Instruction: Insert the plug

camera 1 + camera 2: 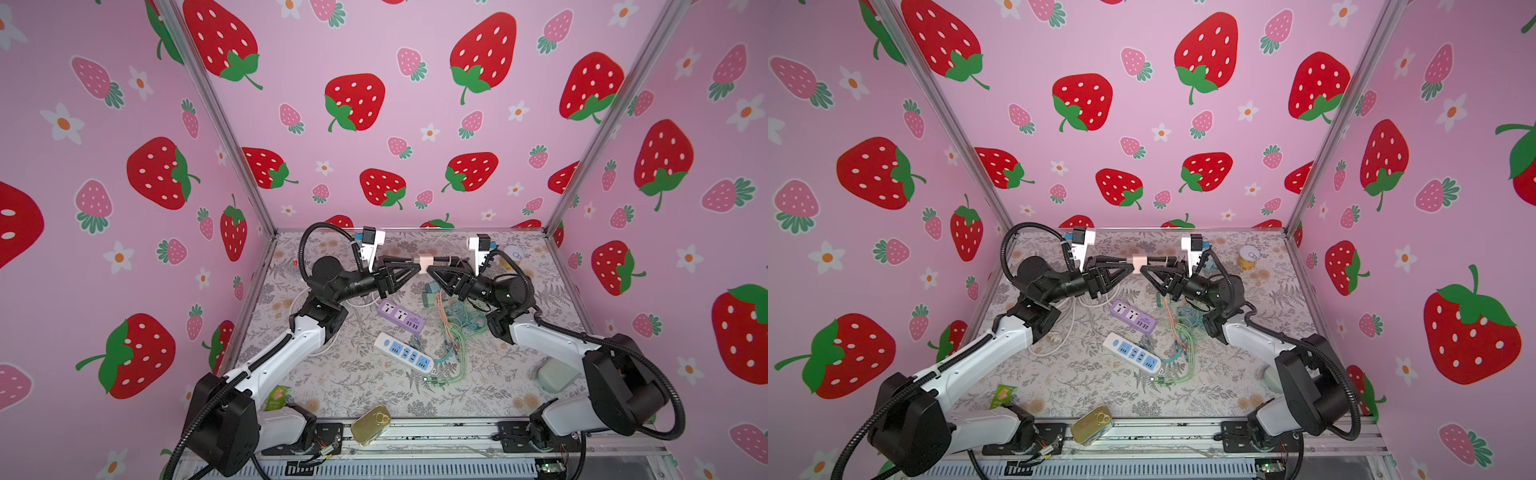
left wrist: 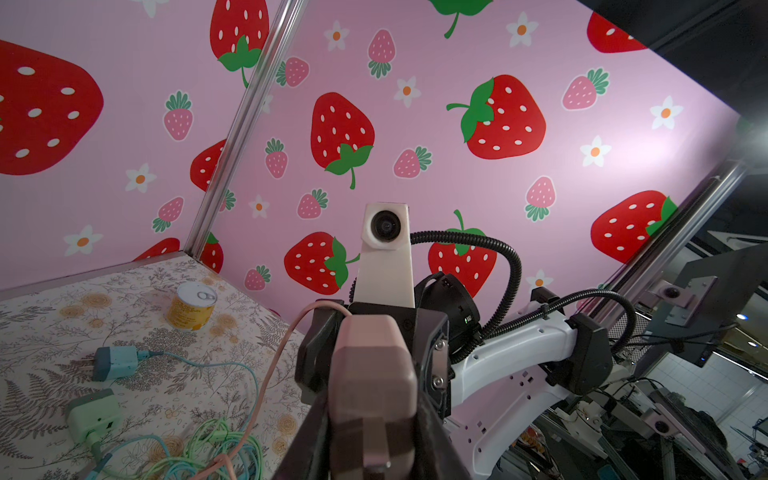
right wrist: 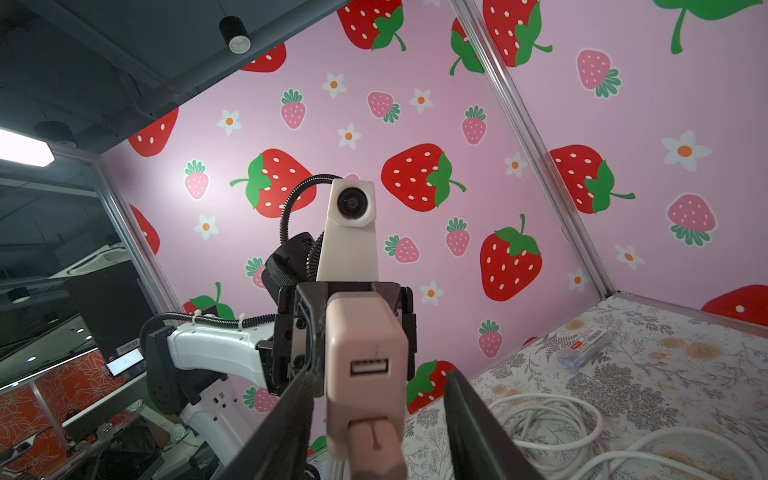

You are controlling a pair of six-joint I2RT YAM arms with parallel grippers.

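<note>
A pink charger block (image 1: 424,263) (image 1: 1137,262) hangs in mid-air between the two arms at the back of the table. My left gripper (image 1: 417,265) (image 2: 374,436) is shut on its body (image 2: 374,374). In the right wrist view the block (image 3: 365,332) shows one empty USB port (image 3: 370,368), and below it the pink plug (image 3: 376,449) sits in the other port. My right gripper (image 1: 433,265) (image 3: 380,415) stands open around the plug, with a clear gap on one side. The plug's pink cable (image 2: 274,365) drops to the table.
Below lie a purple power strip (image 1: 401,317), a white and blue power strip (image 1: 405,353), tangled green and teal cables (image 1: 455,328) and a teal charger (image 2: 114,361). A yellow can (image 1: 1248,257) stands at the back right. A gold tin (image 1: 371,424) rests on the front rail.
</note>
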